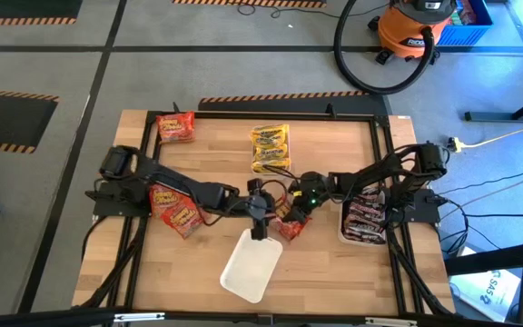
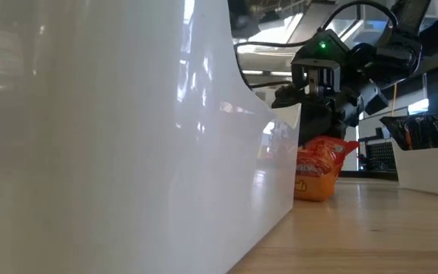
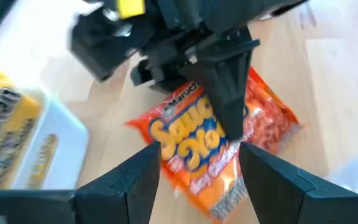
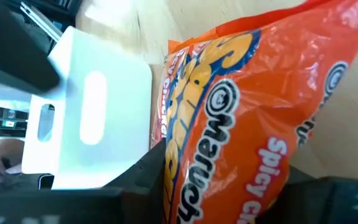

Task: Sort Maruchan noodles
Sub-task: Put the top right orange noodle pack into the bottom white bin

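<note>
The right gripper [image 1: 291, 218] pinches an orange noodle packet [image 3: 219, 146] at mid-table, just right of the empty white tray [image 1: 251, 265]; the left gripper [image 1: 260, 227], fingers parted and empty, hovers close, crowding it; yellow packets [image 1: 270, 147] lie far behind; dark packets [image 1: 367, 218] fill the right tray.

Glossy crinkly plastic packet [image 3: 219, 149], smooth wood table [image 1: 334, 272]

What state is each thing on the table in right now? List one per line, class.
Orange packet: upright, pinched by the right gripper.
Left gripper: open, hovering above that packet.
Near white tray: empty.
Right tray: holds dark packets.
Yellow packets: stacked, untouched.
</note>
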You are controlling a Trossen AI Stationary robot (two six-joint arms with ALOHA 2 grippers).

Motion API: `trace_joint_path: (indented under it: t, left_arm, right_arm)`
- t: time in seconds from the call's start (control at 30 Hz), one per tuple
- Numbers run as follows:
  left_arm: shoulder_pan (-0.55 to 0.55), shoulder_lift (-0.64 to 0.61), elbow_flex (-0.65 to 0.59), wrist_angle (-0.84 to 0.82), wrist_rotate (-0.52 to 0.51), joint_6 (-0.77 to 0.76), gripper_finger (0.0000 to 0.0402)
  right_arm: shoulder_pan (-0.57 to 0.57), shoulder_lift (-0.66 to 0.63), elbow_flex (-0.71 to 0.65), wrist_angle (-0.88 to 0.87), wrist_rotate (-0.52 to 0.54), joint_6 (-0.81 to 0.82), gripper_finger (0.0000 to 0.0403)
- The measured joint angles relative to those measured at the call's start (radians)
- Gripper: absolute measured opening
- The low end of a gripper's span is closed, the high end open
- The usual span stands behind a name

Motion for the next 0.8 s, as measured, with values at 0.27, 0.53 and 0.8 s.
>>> trace_joint_path:
  t: [0.27, 0.53, 0.8]
  left_arm:
    - [-0.084, -0.173, -0.048, -0.435, 0.028, -0.137, 0.0211]
    - [-0.220, -0.301, -0.330, -0.374, 0.156, -0.389, 0.0211]
    - [-0.285, -0.258, -0.456, 0.012, 0.221, -0.454, 0.0211]
  right_arm:
    - [0.000, -0.131, -0.002, -0.151, 0.008, -0.038, 0.0123]
    - [0.114, -0.340, -0.002, -0.468, -0.027, -0.039, 0.0123]
    - [0.326, -0.324, -0.003, -0.398, 0.093, 0.079, 0.0122]
